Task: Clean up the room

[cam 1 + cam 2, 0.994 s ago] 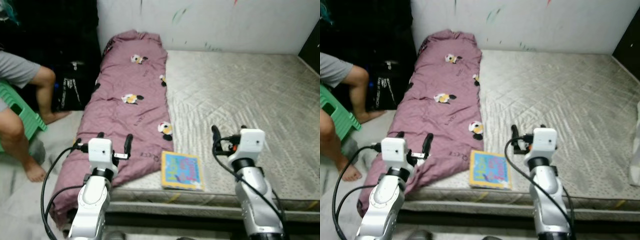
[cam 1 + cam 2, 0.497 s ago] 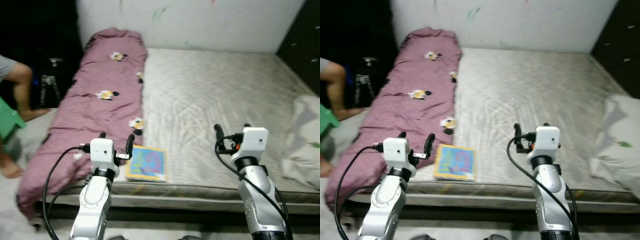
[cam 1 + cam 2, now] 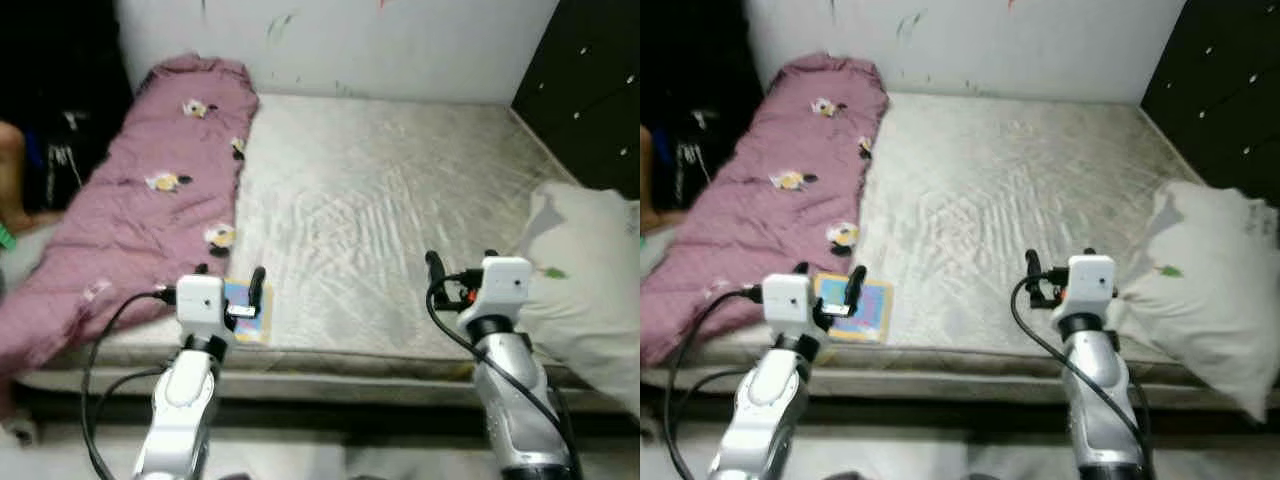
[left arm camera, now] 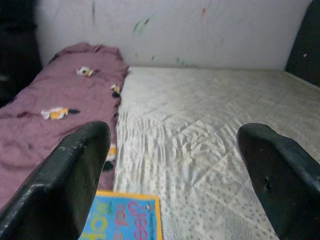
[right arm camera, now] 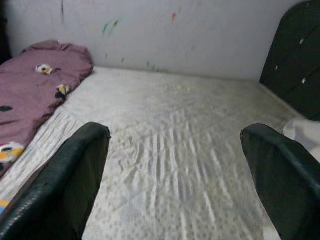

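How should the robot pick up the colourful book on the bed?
The flat blue and yellow picture book lies at the near edge of the grey quilted mattress, beside the purple cartoon-print blanket. Probably best to pinch its near edge, coming from the robot's side with the open left hand, which hovers above and short of it. Lying flat, it offers only thin edges to grip.

A bedroom — bare mattress (image 3: 400,210), pink quilt (image 3: 150,190) (cartoon-printed), pillow (image 3: 580,290).
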`<state>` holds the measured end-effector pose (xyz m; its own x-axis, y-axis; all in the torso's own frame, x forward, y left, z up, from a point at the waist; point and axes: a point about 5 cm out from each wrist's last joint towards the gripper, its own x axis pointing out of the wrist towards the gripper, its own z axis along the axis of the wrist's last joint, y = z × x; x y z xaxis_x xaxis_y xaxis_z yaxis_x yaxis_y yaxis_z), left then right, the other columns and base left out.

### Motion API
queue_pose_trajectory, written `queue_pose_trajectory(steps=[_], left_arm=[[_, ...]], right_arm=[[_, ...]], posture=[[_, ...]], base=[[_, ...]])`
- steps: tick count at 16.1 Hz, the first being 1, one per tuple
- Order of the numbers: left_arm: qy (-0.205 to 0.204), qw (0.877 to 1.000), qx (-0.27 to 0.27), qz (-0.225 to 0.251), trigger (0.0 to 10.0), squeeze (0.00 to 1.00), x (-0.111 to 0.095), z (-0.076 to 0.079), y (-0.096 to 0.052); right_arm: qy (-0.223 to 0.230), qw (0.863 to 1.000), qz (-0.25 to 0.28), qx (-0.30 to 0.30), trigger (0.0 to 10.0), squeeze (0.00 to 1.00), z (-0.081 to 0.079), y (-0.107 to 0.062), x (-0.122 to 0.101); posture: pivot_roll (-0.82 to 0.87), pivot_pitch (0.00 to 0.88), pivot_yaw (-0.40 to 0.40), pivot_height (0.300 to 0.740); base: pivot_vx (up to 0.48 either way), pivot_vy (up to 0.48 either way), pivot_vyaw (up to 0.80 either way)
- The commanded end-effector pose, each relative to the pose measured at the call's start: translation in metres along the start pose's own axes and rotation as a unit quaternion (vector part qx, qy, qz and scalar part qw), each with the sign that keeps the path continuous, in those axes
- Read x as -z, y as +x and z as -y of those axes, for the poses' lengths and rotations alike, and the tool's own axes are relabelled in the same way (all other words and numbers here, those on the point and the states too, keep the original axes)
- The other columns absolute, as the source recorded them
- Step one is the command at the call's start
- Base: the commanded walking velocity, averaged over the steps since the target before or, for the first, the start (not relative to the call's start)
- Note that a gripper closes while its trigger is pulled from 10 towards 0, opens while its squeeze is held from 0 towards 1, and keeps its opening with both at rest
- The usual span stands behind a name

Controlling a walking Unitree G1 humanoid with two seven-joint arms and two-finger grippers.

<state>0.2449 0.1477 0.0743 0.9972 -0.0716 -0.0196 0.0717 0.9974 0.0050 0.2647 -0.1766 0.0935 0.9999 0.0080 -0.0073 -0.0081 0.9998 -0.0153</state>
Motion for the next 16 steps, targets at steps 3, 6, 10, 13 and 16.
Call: queue_pose_trajectory(steps=[3, 6, 10, 13, 16], left_arm=[[0.001, 1.000, -0.006, 0.011, 10.0, 0.00, -0.0047, -0.0020, 0.0027], [0.003, 1.000, -0.007, 0.011, 10.0, 0.00, -0.0051, -0.0024, 0.0044], [-0.001, 1.000, 0.005, 0.018, 10.0, 0.00, -0.0068, 0.0002, 0.0061], [-0.004, 1.000, 0.014, 0.023, 10.0, 0.00, -0.0082, 0.0020, 0.0061], [-0.006, 1.000, 0.017, 0.026, 10.0, 0.00, -0.0089, 0.0022, 0.0065]], right_arm=[[-0.003, 1.000, 0.008, -0.001, 10.0, 0.00, -0.0001, 0.0028, -0.0036], [-0.001, 1.000, 0.008, -0.001, 10.0, 0.00, 0.0000, 0.0037, -0.0034], [-0.004, 1.000, 0.011, -0.001, 10.0, 0.00, 0.0005, 0.0047, -0.0044], [-0.005, 1.000, 0.011, -0.001, 10.0, 0.00, -0.0003, 0.0043, -0.0041], [-0.006, 1.000, 0.013, -0.001, 10.0, 0.00, -0.0005, 0.0049, -0.0048]], posture=[[-0.02, 0.004, -0.046, 0.740], [-0.02, 0.000, -0.045, 0.740], [-0.02, 0.000, -0.045, 0.740], [-0.02, 0.001, -0.045, 0.740], [-0.02, 0.005, -0.046, 0.740]], base=[[0.000, 0.000, 0.00], [0.000, 0.000, -0.44], [0.000, 0.000, -0.14], [0.095, 0.000, 0.00], [0.345, 0.000, 0.00]])
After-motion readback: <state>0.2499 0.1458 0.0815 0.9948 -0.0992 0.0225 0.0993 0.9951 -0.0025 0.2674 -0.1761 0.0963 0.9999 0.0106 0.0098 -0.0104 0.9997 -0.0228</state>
